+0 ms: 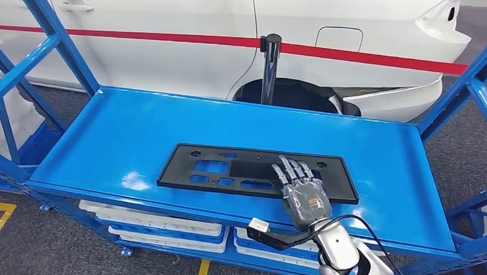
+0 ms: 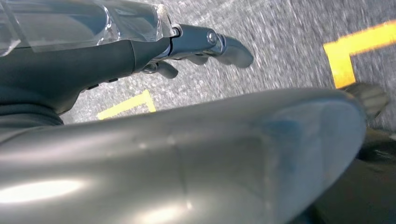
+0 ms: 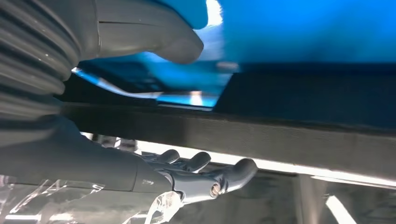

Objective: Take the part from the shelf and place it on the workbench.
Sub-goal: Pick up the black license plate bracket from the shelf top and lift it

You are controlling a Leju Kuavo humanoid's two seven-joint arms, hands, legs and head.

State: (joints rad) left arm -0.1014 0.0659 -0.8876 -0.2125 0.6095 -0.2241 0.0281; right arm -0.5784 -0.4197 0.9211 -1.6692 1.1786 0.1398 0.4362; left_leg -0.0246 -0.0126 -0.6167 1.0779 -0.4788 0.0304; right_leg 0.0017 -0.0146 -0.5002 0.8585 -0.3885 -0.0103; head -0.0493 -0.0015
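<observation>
Our right robot hand (image 1: 305, 196) is lying on the near right part of the black part (image 1: 258, 171), fingers (image 1: 292, 170) stretched flat on top; in the wrist view the thumb sits above the part's edge and the fingers below, but we are not gripping it yet. That part is lying flat on the blue shelf (image 1: 136, 133). Our left robot hand (image 2: 205, 44) is hanging over the grey floor (image 2: 289, 42), fingers curled, holding nothing.

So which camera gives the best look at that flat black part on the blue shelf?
The head view: the whole black part lies flat on the blue shelf, the right hand resting on it. The right wrist view shows its dark edge close up; the left wrist view shows floor.
</observation>
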